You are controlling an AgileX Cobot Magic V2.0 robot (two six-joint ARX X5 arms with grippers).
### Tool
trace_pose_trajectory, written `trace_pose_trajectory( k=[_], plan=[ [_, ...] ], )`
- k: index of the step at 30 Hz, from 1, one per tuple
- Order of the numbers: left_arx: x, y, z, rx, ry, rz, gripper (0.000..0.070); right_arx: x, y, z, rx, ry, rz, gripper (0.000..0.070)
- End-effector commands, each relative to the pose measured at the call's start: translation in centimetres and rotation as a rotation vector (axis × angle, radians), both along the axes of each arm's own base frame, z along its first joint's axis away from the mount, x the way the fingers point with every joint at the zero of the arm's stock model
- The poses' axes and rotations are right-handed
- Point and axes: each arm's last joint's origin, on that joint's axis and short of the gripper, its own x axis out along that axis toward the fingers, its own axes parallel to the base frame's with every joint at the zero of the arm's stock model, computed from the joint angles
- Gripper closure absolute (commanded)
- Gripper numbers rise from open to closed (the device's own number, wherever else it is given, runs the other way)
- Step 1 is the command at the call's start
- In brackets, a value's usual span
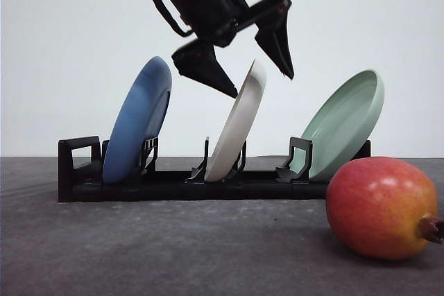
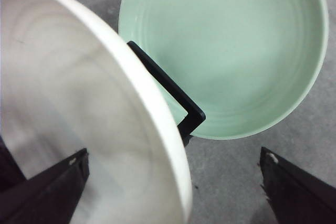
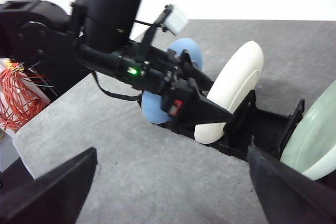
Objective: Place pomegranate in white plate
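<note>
The pomegranate [image 1: 381,206] lies on the dark table at the front right, its brown crown pointing right. The white plate [image 1: 236,129] stands on edge in the middle slot of a black rack [image 1: 173,185]. My left gripper [image 1: 260,82] hangs open over the plate's top rim, one finger on each side, holding nothing. In the left wrist view the white plate [image 2: 79,103] rises between the open fingers [image 2: 52,192]. My right gripper [image 3: 173,192] is open and holds nothing, back from the rack, looking at the white plate [image 3: 231,93] and the left arm [image 3: 110,40].
A blue plate [image 1: 139,119] stands in the rack's left slot and a mint-green plate [image 1: 347,123] leans in the right slot, just behind the fruit. Red wires [image 3: 18,98] hang beyond the table's edge by the left arm's base.
</note>
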Motion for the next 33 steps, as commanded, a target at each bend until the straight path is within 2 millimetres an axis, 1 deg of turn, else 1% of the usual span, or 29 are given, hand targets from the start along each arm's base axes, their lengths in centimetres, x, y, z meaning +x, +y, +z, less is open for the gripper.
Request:
trace_pose_trajectory(
  k=[1, 3, 4, 7, 9, 10, 11, 12, 13, 20, 25, 28, 30, 33],
  plan=[
    [0.4, -0.8, 0.0, -0.010, -0.030, -0.015, 0.0070, -0.1, 0.0, 0.6, 0.008, -0.014, 0.006, 0.0117],
    [0.6, -1.0, -0.2, -0.012, -0.031, -0.015, 0.0083, -0.1, 0.0, 0.6, 0.008, -0.014, 0.006, 0.0117],
    [0.6, -1.1, -0.4, -0.010, -0.029, -0.015, 0.0116, -0.1, 0.0, 0.6, 0.008, -0.014, 0.006, 0.0117],
    [0.7, -1.2, -0.9, 0.000, -0.015, -0.018, 0.0299, -0.1, 0.0, 0.6, 0.008, -0.014, 0.006, 0.0117],
    [0.6, -1.3, -1.1, 0.007, -0.008, -0.021, 0.0407, -0.1, 0.0, 0.6, 0.008, -0.014, 0.006, 0.0116],
    [0.6, -1.4, -1.1, 0.006, -0.008, -0.022, 0.0510, -0.1, 0.0, 0.6, 0.008, -0.014, 0.006, 0.0117],
    [0.5, -1.4, -1.0, 0.006, -0.009, -0.023, 0.0594, -0.1, 0.0, 0.6, 0.008, -0.014, 0.006, 0.0117],
    [0.5, -1.5, -1.0, 0.003, -0.012, -0.024, 0.0659, -0.1, 0.0, 0.6, 0.008, -0.014, 0.006, 0.0117],
    [0.5, -1.5, -1.0, -0.001, -0.013, -0.023, 0.0700, -0.1, 0.0, 0.6, 0.008, -0.014, 0.006, 0.0117],
    [0.5, -1.6, -0.7, -0.010, -0.004, -0.019, 0.0700, -0.1, 0.0, 0.6, 0.008, -0.014, 0.006, 0.0117],
    [0.4, -1.7, 0.6, -0.028, 0.014, 0.000, 0.0700, -0.1, 0.0, 0.6, 0.008, -0.014, 0.006, 0.0117],
    [0.4, -1.8, 2.1, -0.035, 0.012, 0.000, 0.0700, -0.1, 0.0, 0.6, 0.008, -0.014, 0.005, 0.0117],
    [0.2, -1.8, 3.7, -0.051, 0.000, -0.005, 0.0700, -0.1, 0.0, 0.6, 0.005, -0.014, -0.003, 0.0117],
    [-0.4, -1.7, 6.5, -0.086, -0.035, -0.013, 0.0700, 0.0, 0.0, 0.6, 0.002, -0.015, -0.010, 0.0117]
  ],
)
